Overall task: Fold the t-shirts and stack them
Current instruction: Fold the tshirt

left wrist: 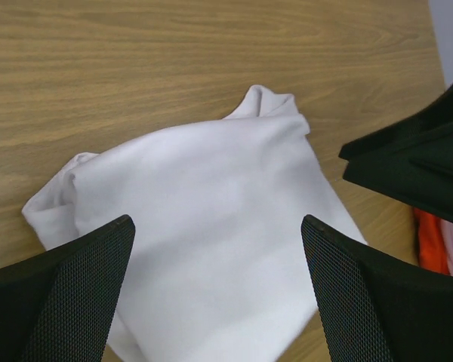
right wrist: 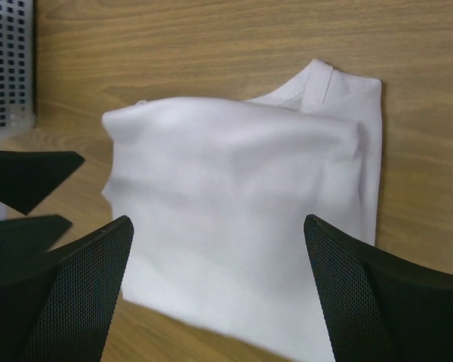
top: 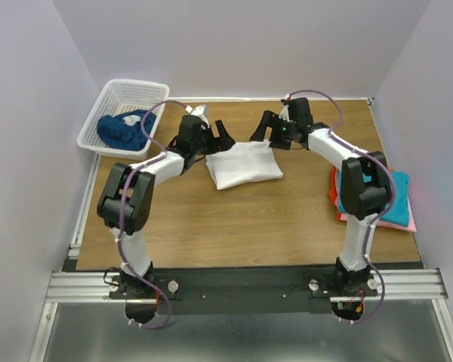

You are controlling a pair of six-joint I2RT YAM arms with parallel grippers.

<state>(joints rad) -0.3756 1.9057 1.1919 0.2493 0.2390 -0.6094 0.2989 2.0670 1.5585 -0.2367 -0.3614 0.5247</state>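
A folded white t-shirt [top: 243,164] lies on the wooden table at mid-far centre; it also fills the left wrist view [left wrist: 211,241] and the right wrist view [right wrist: 241,211]. My left gripper [top: 215,138] hovers open at its far left corner, holding nothing. My right gripper [top: 261,128] hovers open at its far right corner, holding nothing. A stack of folded teal, pink and red-orange t-shirts [top: 399,197] lies at the table's right edge. A dark blue t-shirt [top: 123,128] is bundled in the basket.
A white plastic lattice basket [top: 133,93] stands at the far left corner, half off the table. The right gripper's fingers [left wrist: 415,166] show in the left wrist view. Walls close in on three sides.
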